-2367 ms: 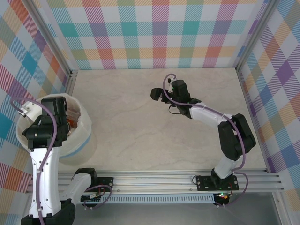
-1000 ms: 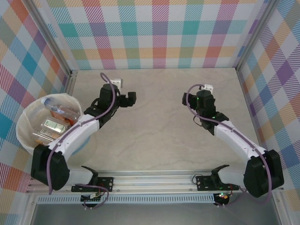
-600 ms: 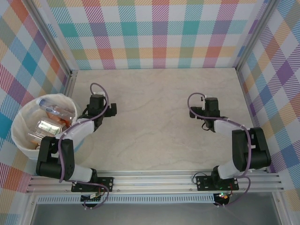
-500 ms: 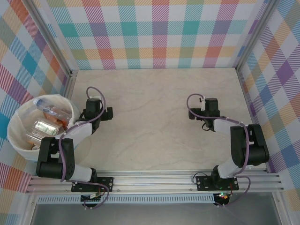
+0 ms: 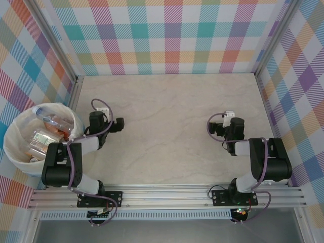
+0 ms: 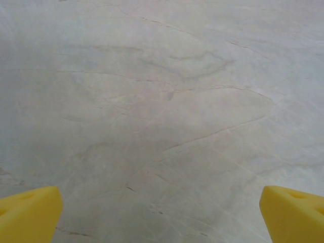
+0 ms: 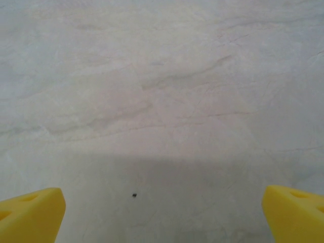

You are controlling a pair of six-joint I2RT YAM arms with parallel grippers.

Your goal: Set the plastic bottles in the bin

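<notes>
L gripper (image 6: 162,218) & R gripper (image 7: 163,218) both wide open, empty, low over bare surface (image 5: 172,121). Bin (image 5: 15,158) sits at left edge, beside L arm, w/ bottles (image 5: 44,137) inside.

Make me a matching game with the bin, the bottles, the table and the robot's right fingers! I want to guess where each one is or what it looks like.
Things:
A. bin
B. plastic bottles
C. table
D. right fingers

Descriptions:
1. yellow, spread wide apart
2. pale, with a marbled stone look
3. at the table's left edge, lined with a white bag
4. lying inside the bin

Pairs: A-3, B-4, C-2, D-1
</notes>
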